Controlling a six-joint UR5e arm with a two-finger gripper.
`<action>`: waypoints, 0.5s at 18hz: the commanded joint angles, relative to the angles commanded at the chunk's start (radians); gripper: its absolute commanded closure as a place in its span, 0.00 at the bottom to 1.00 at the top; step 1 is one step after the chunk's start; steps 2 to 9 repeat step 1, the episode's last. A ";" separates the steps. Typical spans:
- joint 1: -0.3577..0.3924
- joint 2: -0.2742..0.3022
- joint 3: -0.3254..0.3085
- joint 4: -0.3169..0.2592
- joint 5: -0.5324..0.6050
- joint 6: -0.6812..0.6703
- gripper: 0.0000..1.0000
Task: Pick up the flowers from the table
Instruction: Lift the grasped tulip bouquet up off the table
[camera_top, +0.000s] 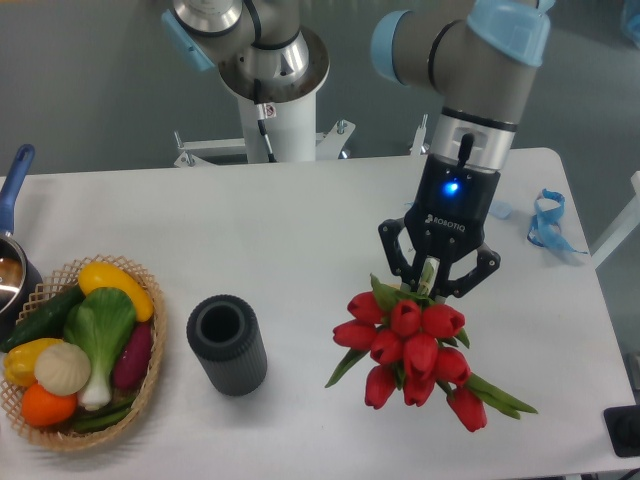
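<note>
At the far left edge a pot (8, 262) with a blue handle shows only in part, and just beside it a wicker basket (150, 372) of vegetables sits near the front left of the white counter (270, 230). Right of the basket, apart from it, a dark ribbed cylinder (227, 343) stands upright with its open mouth up; bare counter lies between it and the flowers. The flowers (410, 345) hang in the grip of the gripper (438, 287), whose fingers (395, 262) are clenched on the stems near the top. The bunch's long axis runs roughly down toward the counter and slightly to the right, red heads lowest and a green leaf trailing right toward the front edge. Whether any tip touches the counter cannot be told. Farther right, blue ribbon scraps (547, 222) lie close to the right edge.
</note>
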 joint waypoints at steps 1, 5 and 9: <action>0.000 0.000 -0.002 0.000 0.000 0.000 0.86; 0.000 0.000 -0.002 0.000 0.000 0.000 0.86; 0.000 0.000 -0.002 0.000 0.000 0.000 0.86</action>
